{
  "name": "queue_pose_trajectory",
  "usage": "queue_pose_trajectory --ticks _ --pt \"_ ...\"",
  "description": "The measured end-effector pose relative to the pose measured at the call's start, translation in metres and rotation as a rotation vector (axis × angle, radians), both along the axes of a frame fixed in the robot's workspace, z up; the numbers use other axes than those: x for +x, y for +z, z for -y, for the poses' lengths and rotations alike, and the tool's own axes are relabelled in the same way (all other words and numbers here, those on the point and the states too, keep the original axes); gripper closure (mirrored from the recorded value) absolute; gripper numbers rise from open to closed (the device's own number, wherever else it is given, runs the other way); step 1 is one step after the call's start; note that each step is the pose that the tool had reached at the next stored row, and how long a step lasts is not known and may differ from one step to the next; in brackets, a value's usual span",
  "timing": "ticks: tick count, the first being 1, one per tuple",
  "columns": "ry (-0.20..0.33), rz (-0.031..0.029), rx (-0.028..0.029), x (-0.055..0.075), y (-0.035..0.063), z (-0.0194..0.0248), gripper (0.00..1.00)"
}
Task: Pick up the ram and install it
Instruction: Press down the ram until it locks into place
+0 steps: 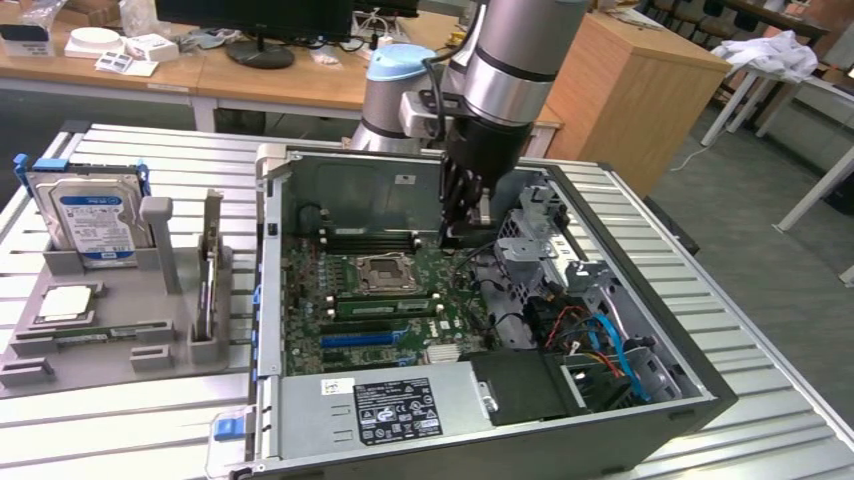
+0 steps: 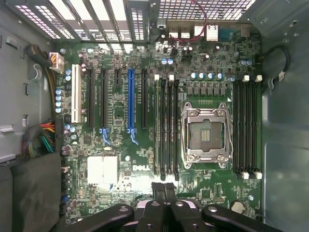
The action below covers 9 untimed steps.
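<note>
Hand (image 2: 164,187) is hanging over the motherboard (image 2: 116,104) with fingers pressed together, gripping nothing. Ram (image 1: 91,329), showing as a long thin green strip, is lying in the grey holder (image 1: 127,295) on the surface (image 1: 147,165), well apart from the hand. Another green stick (image 1: 380,305) is sitting in a memory slot.

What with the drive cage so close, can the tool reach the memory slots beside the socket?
Probably yes: the shut tool hangs above the motherboard; nothing covers the memory slots.
</note>
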State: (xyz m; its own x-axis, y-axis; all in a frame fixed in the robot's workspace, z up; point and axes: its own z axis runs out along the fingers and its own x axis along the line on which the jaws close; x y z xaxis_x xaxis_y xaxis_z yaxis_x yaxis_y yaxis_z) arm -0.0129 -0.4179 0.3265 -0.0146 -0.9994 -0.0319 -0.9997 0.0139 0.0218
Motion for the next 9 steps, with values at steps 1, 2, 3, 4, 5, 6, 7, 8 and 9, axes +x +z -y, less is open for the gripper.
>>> queue_pose_trajectory --ticks 1,2,3,4,5,6,7,8,9 --pt "0.0 0.0 0.0 0.0 -0.001 0.0 0.89" --pt "0.0 -0.0001 -0.0002 0.0 -0.001 0.0 0.89" --pt "0.0 -0.0001 -0.0001 0.0 -0.001 0.0 0.89" --pt "0.0 -0.0001 -0.0001 0.0 -0.001 0.0 0.89" --pt "0.0 0.0 -0.0001 0.0 -0.001 0.0 0.89" --pt "0.0 0.0 -0.0001 0.0 -0.001 0.0 0.89" --pt "0.0 0.0 -0.0001 0.0 -0.0011 0.0 0.89" --pt "0.0 -0.0039 0.0 0.0001 -0.0012 0.0 0.89" --pt "0.0 -0.0132 0.0004 0.0002 -0.0014 0.0 0.89"
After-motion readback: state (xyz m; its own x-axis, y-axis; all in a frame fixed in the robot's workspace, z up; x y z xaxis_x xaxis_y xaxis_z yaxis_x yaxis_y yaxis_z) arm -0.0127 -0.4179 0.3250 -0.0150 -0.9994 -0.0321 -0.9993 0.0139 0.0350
